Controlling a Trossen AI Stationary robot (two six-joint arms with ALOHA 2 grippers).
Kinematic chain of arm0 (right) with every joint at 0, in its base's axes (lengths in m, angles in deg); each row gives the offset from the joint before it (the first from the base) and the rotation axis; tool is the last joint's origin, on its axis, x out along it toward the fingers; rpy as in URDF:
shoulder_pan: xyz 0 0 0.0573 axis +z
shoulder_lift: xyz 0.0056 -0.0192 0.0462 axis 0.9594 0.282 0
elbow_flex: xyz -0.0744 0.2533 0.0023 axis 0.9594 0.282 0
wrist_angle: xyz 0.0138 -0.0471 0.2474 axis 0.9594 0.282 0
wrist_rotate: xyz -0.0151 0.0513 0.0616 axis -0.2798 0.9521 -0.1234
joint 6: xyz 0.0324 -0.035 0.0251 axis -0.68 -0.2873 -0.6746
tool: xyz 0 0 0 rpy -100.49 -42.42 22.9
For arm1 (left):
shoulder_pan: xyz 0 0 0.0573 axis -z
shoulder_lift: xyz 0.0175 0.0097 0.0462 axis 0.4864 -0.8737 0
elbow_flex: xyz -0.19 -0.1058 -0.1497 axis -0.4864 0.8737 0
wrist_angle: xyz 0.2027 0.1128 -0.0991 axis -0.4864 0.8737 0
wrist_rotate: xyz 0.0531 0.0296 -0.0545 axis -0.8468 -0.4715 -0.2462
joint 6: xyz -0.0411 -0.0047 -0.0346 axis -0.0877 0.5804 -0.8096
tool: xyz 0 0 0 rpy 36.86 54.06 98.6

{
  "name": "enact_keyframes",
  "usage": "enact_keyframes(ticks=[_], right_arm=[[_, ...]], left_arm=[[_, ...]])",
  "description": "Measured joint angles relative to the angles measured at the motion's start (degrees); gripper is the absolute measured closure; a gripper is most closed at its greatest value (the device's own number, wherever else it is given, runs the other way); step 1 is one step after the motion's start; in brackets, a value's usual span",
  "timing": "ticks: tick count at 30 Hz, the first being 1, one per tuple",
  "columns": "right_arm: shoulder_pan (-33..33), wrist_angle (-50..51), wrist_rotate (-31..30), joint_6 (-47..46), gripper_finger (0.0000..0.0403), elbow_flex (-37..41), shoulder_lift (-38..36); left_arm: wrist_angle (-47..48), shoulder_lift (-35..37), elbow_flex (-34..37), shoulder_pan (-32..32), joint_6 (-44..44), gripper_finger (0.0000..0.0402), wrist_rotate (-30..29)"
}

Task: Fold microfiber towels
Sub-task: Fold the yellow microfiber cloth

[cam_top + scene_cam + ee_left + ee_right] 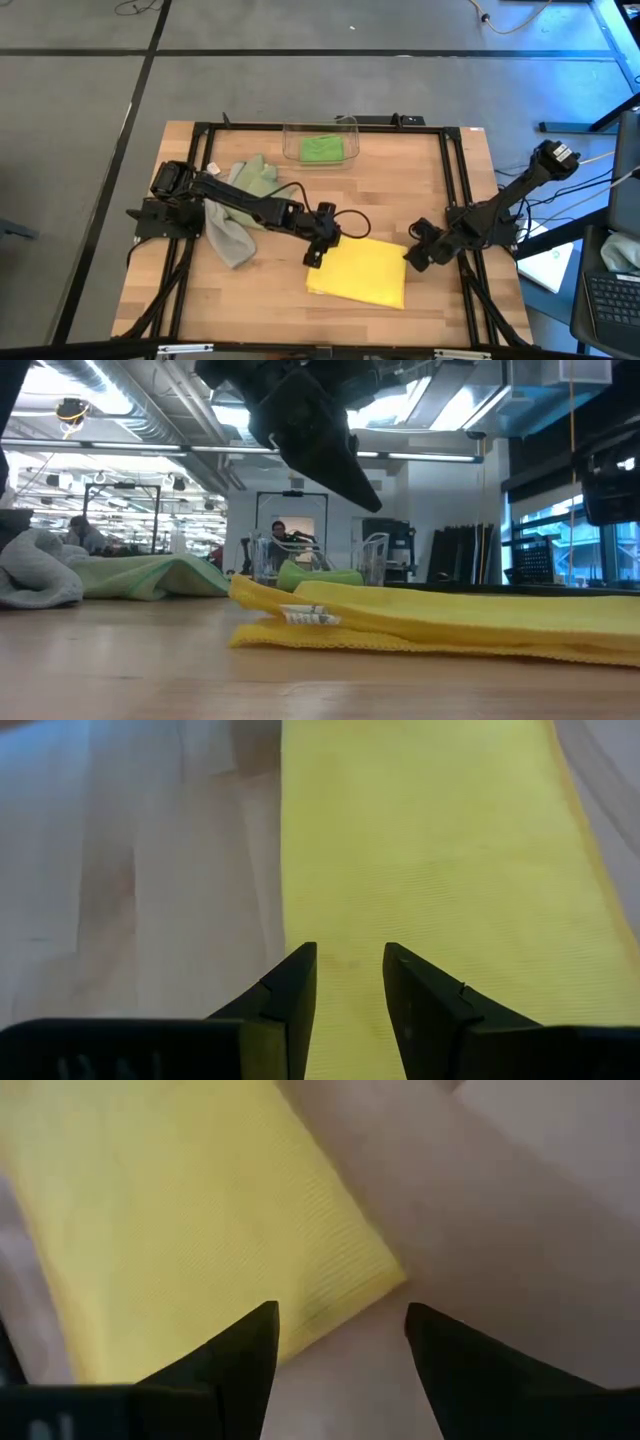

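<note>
Folded yellow towel [450, 622] lies flat on the table [150, 670] — a dark end effector [318, 445] hangs above.

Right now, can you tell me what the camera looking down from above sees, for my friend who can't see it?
A folded yellow towel lies on a wooden table between two dark robot arms, the left gripper at one edge and the right gripper at the other, fingers open, holding nothing. A pale green towel and a grey towel lie crumpled under the left arm, and a bright green towel sits in a clear bin.
</note>
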Motion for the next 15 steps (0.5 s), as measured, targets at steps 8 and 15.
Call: enact_keyframes(ticks=[8, 15], right_arm=[[-1.7, 1.3, -3.6, 1.7, 0.0177, 0.0, 0.0], [-2.5, -3.9, -3.4, 4.8, 0.0177, 0.0, 0.0]], left_arm=[[-0.6, 0.0, 0.0, 0.0, 1.1, 0.0291, 0.2], [-1.0, -0.1, 0.0, -0.1, 1.3, 0.0291, 0.2]])
